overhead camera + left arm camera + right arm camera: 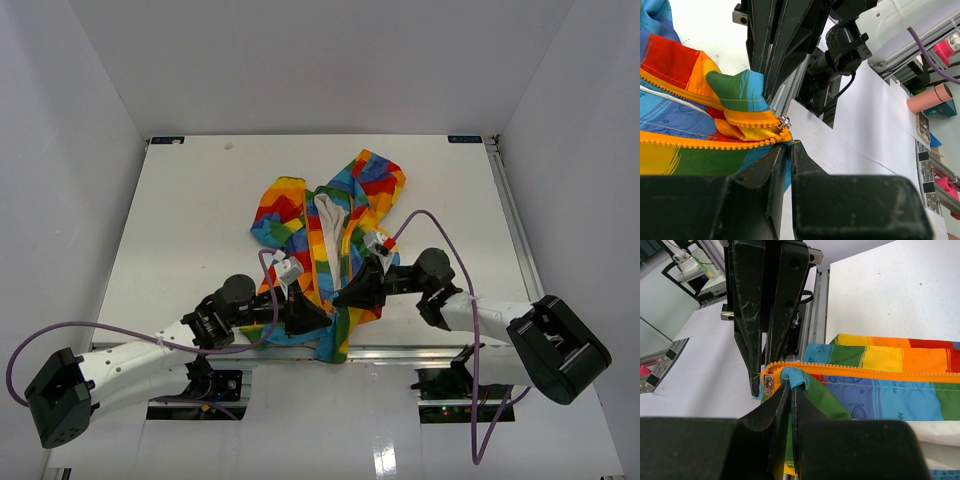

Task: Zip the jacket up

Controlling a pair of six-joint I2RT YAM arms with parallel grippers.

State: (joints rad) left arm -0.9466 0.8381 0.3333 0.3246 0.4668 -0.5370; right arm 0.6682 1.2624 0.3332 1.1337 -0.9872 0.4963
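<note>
White table [200,200] bears the jacket [330,230] by its near edge. My left claw [789,148] and right claw [791,390] both clamp its bottom end, tip to tip; the zipper [343,245] runs away from them.

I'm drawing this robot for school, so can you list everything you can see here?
soft rainbow patchwork hooded jacket: one; red, orange, yellow, green, blue, white lining; middle of the table, hem at the near edge.
yellow-orange zipper: one; down the jacket's front, still open.
small silver slider: one; at the zipper's bottom end.
flat white table: one; white; under the jacket.
pink cylinder: one; pink; off past the table's edge.
purple cables: two; purple; one looping from each arm.
left gripper: one; black; shut on the jacket's bottom edge.
right gripper: one; black; shut on the jacket beside the slider.
</note>
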